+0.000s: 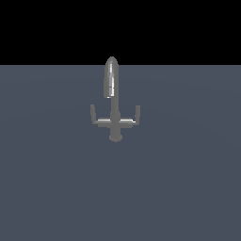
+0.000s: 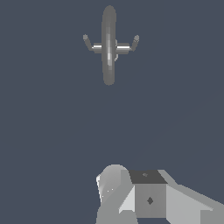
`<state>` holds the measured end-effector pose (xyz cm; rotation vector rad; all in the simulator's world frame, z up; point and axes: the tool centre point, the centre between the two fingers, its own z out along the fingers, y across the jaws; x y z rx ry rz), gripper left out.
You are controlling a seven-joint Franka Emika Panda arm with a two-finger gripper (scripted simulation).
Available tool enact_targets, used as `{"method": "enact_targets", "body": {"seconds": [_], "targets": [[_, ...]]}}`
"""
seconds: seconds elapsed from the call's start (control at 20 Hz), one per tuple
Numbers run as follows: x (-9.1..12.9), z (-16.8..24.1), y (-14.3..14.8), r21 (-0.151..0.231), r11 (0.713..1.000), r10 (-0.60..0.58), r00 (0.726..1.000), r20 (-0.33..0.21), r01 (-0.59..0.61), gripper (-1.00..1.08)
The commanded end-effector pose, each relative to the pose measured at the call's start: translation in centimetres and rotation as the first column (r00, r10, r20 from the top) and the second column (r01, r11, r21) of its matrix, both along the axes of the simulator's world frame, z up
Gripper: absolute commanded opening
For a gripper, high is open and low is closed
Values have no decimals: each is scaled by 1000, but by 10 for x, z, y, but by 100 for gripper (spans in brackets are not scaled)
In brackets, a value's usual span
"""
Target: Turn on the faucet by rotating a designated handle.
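on the flat slate-grey floor (image 1: 188, 188), about the middle of the exterior view, the faucet (image 1: 113, 106) stands alone, with bare floor open on every side of it and only the black band above the floor's far edge beyond; no arm or gripper shows in that view, so nothing crowds the fixture; the wrist view alone shows part of the robot: pale grey blocky housing with a dark square face, the gripper (image 2: 144, 194), low in the frame, well apart from the faucet (image 2: 108, 43), with a wide stretch of bare floor between them; the fingers themselves cannot be made out there, so i cannot tell whether they are spread or pressed together, and places relative to them cannot be given closer than that; the exterior view shows the faucet's long axis upright, its arched shiny spout rising from a round base; the wrist view looks down on the spout as a long narrow oval; the crossbar runs level across the stem, at right angles to it, with 2 upturned ends; the handle (image 1: 95, 116) is the arm on the exterior view's left, its short tip pointing up; in the wrist view the handle (image 2: 89, 43) splays slightly outward.
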<state>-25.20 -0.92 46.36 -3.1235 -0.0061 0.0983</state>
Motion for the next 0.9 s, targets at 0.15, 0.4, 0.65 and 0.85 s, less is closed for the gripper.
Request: {"method": "enact_targets", "body": {"seconds": [0.15,0.4,0.65,0.85], "targets": [[1,2,1,-3,1000,9,1000,3,-9,-100],[4,9,8,-15,999,52,999,14,-51,-100],[4,10,9,-17,998,58,998,16,-58,-100],[5,9,9,-24,997,72,997,10,-71,-100]]}}
